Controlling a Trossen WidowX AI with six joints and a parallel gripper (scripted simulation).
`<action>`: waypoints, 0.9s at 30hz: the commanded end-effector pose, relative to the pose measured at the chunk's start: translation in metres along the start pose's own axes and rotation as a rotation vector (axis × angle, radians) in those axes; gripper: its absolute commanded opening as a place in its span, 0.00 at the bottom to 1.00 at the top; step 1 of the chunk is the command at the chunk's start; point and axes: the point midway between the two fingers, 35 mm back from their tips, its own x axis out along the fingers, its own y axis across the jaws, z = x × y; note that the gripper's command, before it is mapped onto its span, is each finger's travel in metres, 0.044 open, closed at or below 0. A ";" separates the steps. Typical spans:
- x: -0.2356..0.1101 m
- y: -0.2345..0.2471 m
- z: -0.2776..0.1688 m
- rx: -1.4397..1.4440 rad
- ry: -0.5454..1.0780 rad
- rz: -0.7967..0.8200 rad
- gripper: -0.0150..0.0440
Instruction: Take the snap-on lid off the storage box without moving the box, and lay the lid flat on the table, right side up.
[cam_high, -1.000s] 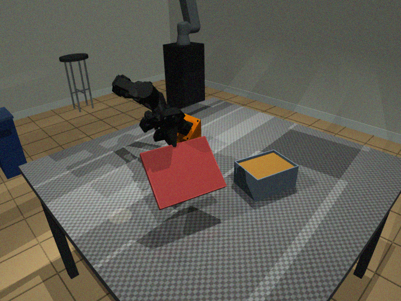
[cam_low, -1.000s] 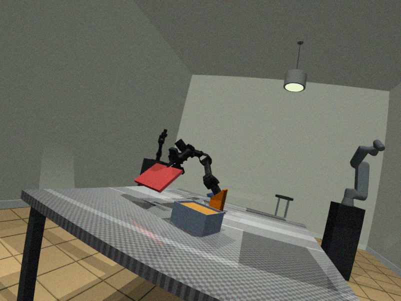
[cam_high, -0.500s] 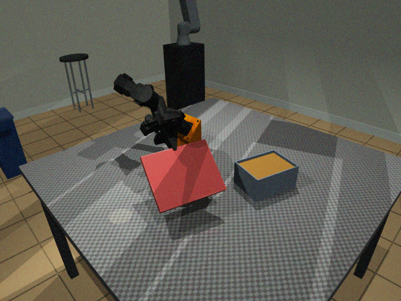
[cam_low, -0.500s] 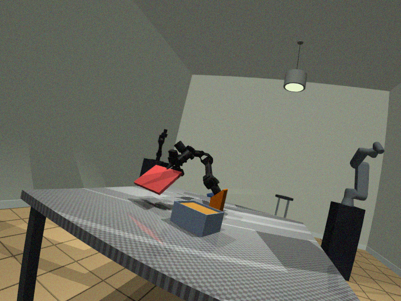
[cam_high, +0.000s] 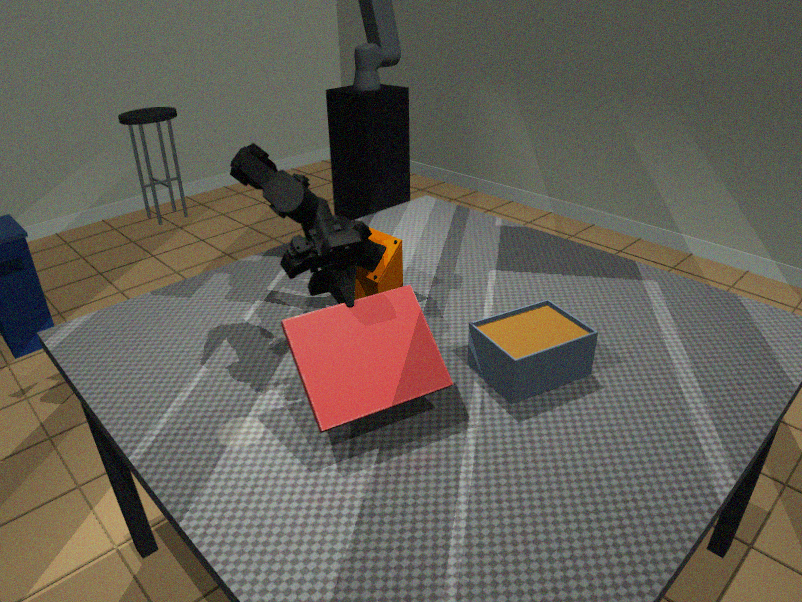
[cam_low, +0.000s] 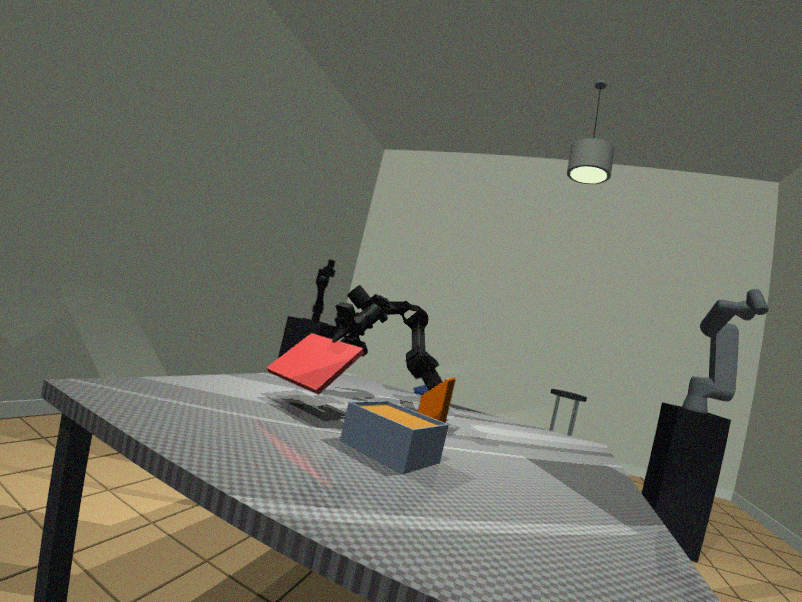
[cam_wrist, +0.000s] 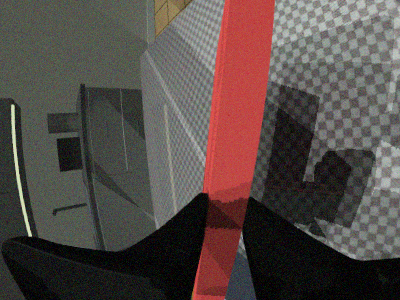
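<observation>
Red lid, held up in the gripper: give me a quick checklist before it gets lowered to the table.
1. Grip: gripper shut on the red lid at one edge: ok.
2. Lid off the blue storage box, which stands open beside it: ok.
3. Lid level: tilted, free edge lower: not ok.
4. Lid on the table: held in the air above its shadow: not ok.
5. Right side up: cannot tell.
</observation>
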 end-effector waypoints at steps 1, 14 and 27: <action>0.002 -0.001 -0.001 -0.003 0.003 0.009 0.25; 0.009 -0.009 0.000 -0.003 0.002 0.009 0.25; 0.015 -0.017 0.000 -0.003 0.002 0.010 0.25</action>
